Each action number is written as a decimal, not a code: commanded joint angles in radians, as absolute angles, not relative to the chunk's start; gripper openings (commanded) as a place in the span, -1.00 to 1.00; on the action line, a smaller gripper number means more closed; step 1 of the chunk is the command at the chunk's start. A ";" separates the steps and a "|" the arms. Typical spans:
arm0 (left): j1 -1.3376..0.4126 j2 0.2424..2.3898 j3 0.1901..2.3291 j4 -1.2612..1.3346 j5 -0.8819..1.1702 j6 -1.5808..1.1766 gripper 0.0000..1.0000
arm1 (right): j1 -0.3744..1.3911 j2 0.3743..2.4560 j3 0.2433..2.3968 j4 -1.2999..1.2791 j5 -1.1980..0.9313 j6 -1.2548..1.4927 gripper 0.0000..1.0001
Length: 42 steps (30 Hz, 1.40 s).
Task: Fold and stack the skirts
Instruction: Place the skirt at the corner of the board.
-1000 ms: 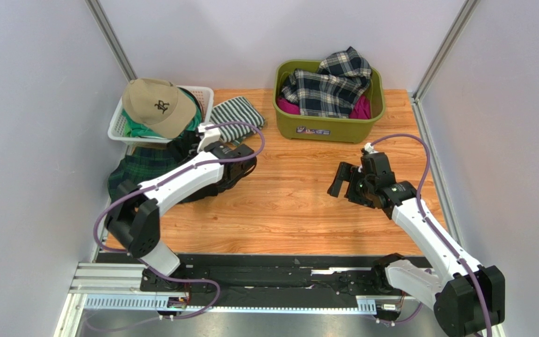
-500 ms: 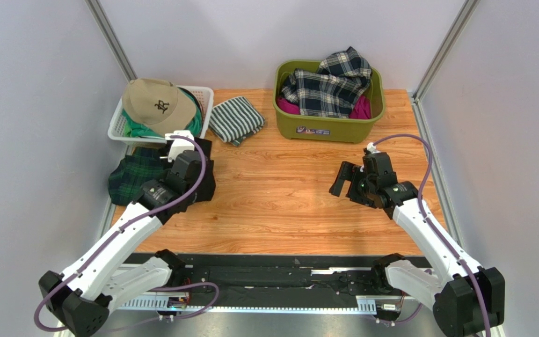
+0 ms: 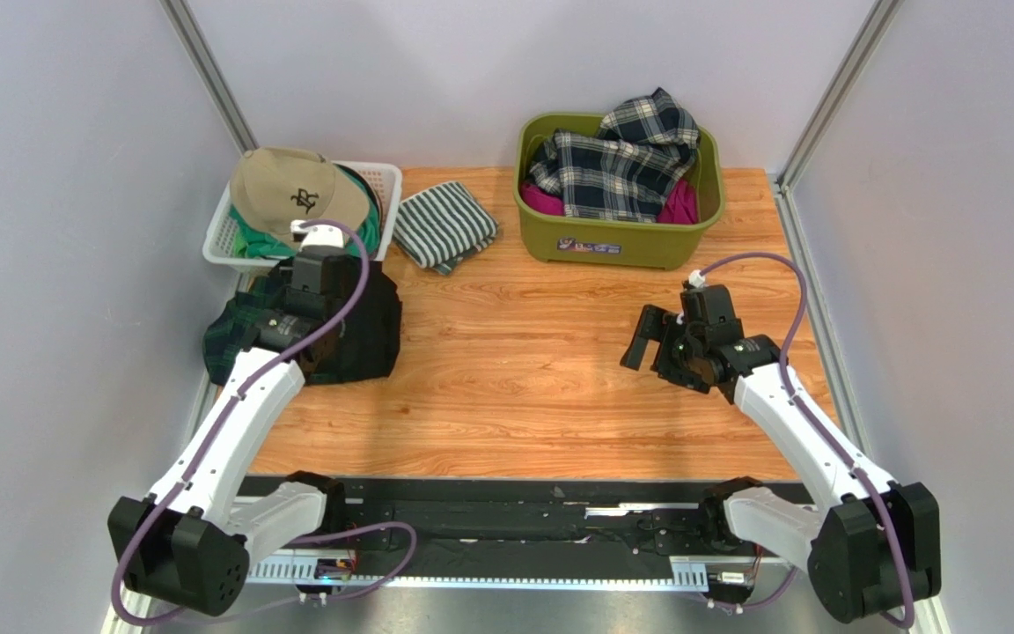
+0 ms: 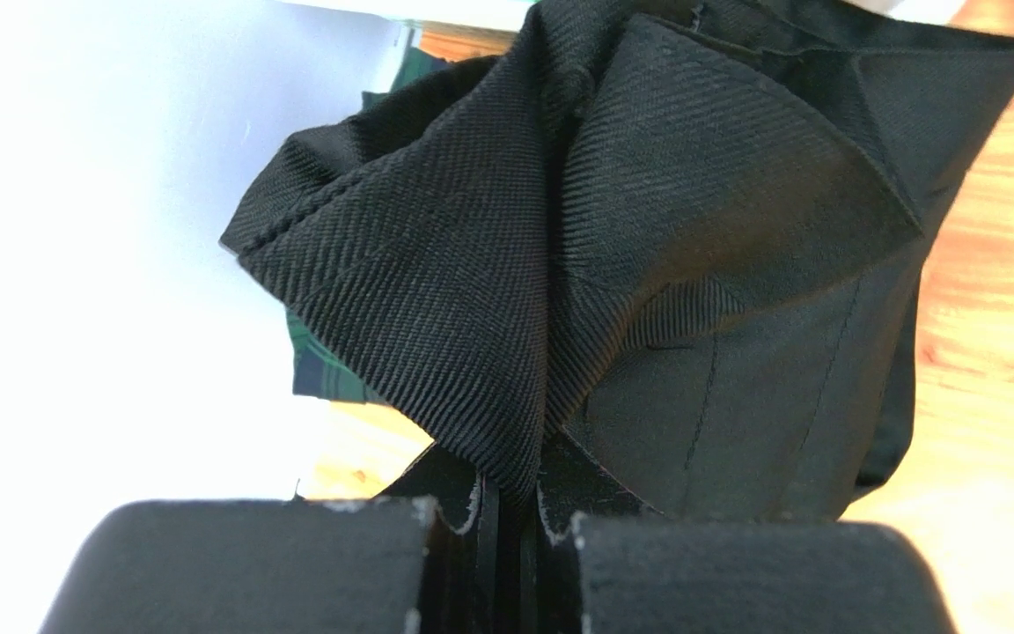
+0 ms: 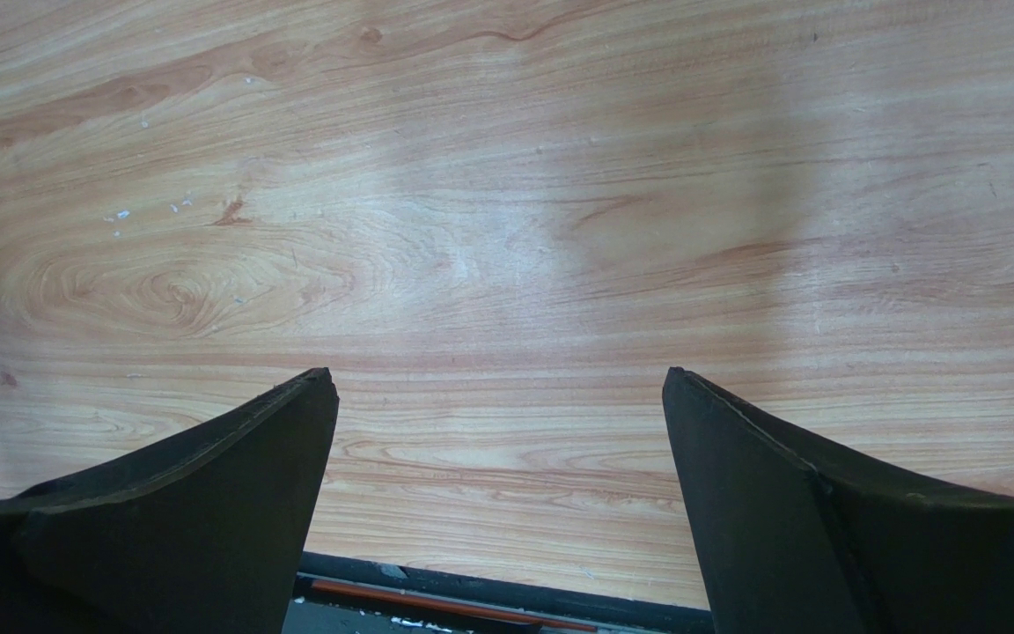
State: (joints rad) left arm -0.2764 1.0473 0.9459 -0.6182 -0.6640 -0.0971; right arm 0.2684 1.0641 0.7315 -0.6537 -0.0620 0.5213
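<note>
Change: the left arm has swung back toward the left edge, and the black skirt [image 3: 364, 337] now lies bunched against the tartan skirt [image 3: 232, 337].
Left end effector [image 4: 512, 509]: pressed together, pinching a fold of the black skirt.
Right end effector [image 5: 499, 436]: spread wide, empty, over bare surface [image 3: 539, 383].
Plaid shirt [image 3: 618, 159]: in the green bin [image 3: 605, 245].
Meaning: stacking looks underway; the plaid shirt is not yet handled.

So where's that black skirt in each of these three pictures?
Top view: black skirt at left, beside the left arm.
Left wrist view: black skirt fills the middle, pinched by the fingers.
Right wrist view: not there.
Shared landmark: the wooden tabletop.
</note>
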 commanded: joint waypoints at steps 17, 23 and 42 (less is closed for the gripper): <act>0.072 1.190 0.968 -0.479 -0.393 0.187 -1.00 | 0.232 1.140 0.707 -0.612 -0.120 0.499 0.95; 0.110 1.370 1.060 -0.480 -0.483 0.140 -1.00 | 0.218 1.164 0.712 -0.611 -0.112 0.497 0.95; 0.179 1.384 1.221 -0.583 -0.508 -0.049 0.98 | 0.199 1.169 0.707 -0.603 -0.126 0.494 0.94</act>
